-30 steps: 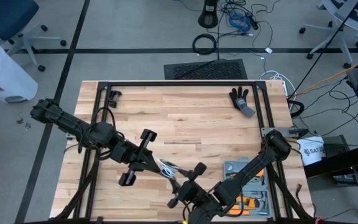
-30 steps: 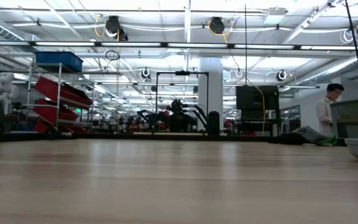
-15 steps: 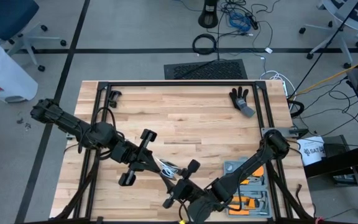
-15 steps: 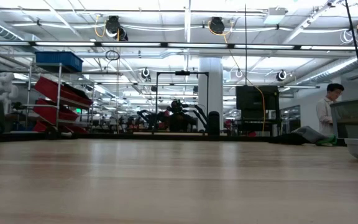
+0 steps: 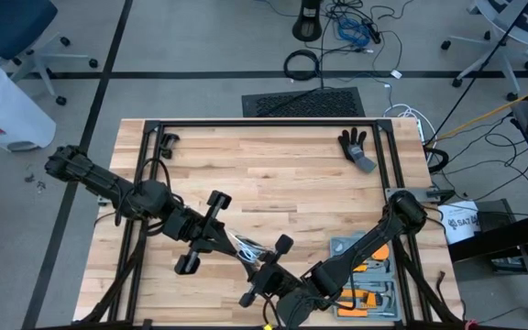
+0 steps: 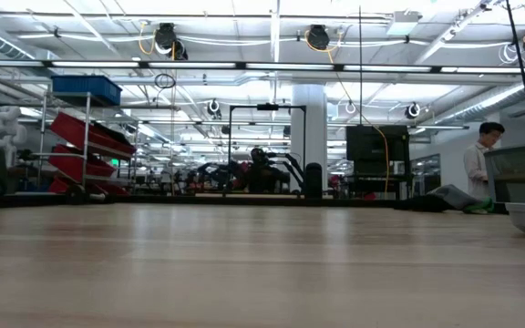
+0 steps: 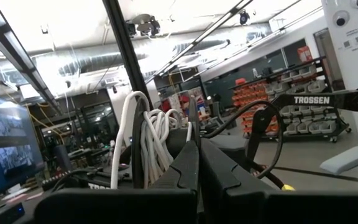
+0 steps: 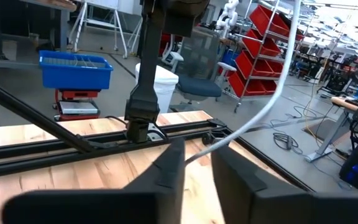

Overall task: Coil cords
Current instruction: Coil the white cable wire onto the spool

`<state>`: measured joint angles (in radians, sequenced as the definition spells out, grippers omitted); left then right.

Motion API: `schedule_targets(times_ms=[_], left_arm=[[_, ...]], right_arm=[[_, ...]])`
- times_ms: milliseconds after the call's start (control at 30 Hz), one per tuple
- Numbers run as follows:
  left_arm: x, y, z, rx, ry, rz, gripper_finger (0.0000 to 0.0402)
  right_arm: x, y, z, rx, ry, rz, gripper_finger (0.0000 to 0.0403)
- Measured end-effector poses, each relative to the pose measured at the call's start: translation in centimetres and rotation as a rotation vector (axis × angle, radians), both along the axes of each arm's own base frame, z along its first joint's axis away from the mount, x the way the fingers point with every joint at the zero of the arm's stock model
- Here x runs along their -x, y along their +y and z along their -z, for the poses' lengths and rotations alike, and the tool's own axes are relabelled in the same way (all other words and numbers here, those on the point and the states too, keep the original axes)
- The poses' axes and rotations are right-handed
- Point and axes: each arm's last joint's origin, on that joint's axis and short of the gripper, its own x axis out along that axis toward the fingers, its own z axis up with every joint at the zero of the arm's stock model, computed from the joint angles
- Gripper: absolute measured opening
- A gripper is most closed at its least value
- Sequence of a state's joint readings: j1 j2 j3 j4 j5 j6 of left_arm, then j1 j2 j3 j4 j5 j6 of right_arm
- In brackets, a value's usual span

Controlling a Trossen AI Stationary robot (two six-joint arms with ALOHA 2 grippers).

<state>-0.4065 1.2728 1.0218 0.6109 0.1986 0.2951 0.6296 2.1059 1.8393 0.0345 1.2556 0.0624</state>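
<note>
The cord hangs between the left gripper and right gripper, near table edge. A glove lies far right. A tool tray sits near right.

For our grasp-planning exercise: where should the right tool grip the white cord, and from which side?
Probably the white cord's single free strand, not the loops bunched at the left tool. The strand runs into the gap between the right tool's open fingers, so come straight on from there.

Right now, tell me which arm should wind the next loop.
Right. The left pincer is shut on the white cord bundle, anchoring it; the right pincer sits beside it with the free strand running past its fingers.
</note>
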Motion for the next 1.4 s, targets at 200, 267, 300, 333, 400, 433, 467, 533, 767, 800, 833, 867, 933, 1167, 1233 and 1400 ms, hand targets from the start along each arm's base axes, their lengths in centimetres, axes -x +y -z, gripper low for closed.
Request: schedule_targets(times_ms=[200,267,300,333,400,433,467,533,767,800,833,867,933,1167,1233,1400], left_arm=[[0.0,-0.1,0.0,0.000,0.000,0.002,0.0002],[0.0,-0.1,0.0,0.000,0.000,0.002,0.0002],[0.0,-0.1,0.0,0.001,0.001,0.003,0.0002],[0.0,-0.1,0.0,0.002,0.001,0.003,0.0002],[0.0,-0.1,0.0,0.016,0.012,0.010,0.0002],[0.0,-0.1,0.0,0.020,0.014,0.012,0.0002],[0.0,-0.1,0.0,0.019,0.014,0.013,0.0002],[0.0,-0.1,0.0,0.016,0.011,0.016,0.0002],[0.0,-0.1,0.0,0.013,0.009,0.014,0.0002],[0.0,-0.1,0.0,0.013,0.009,0.014,0.0002],[0.0,-0.1,0.0,0.013,0.009,0.014,0.0002],[0.0,-0.1,0.0,0.013,0.009,0.014,0.0002],[0.0,-0.1,0.0,0.013,0.009,0.014,0.0002],[-0.1,-0.1,0.3,0.001,0.040,0.012,0.0002],[-0.1,0.0,0.4,-0.002,0.060,-0.001,0.0002],[-0.2,0.1,0.8,-0.006,0.116,-0.039,0.0002]], right_arm=[[-0.1,-0.2,0.0,0.003,0.002,0.003,0.0007],[-0.1,-0.2,0.0,0.004,0.004,0.003,0.0004],[-0.1,-0.2,0.0,0.005,0.004,0.002,0.0004],[-0.1,-0.1,0.0,0.007,0.006,0.000,0.0002],[-0.1,-0.1,0.0,0.016,0.015,-0.009,0.0002],[-0.1,-0.1,0.0,0.017,0.020,-0.023,0.0002],[-0.2,-0.1,0.0,0.016,0.024,-0.044,0.0001],[-0.3,-0.1,0.1,0.005,0.027,-0.080,0.0001],[0.0,0.4,0.5,-0.034,0.042,-0.131,0.0001],[0.2,0.7,0.6,-0.038,0.047,-0.134,0.0001],[0.4,0.9,0.7,-0.043,0.052,-0.138,0.0000],[0.6,1.1,0.8,-0.050,0.053,-0.142,0.0000],[1.1,1.6,1.1,-0.068,0.058,-0.149,0.0000],[2.8,3.0,2.1,-0.113,0.098,-0.156,0.0000],[3.4,3.4,2.4,-0.121,0.118,-0.173,0.0000],[5.3,4.7,1.8,-0.165,0.162,-0.261,0.0000]])
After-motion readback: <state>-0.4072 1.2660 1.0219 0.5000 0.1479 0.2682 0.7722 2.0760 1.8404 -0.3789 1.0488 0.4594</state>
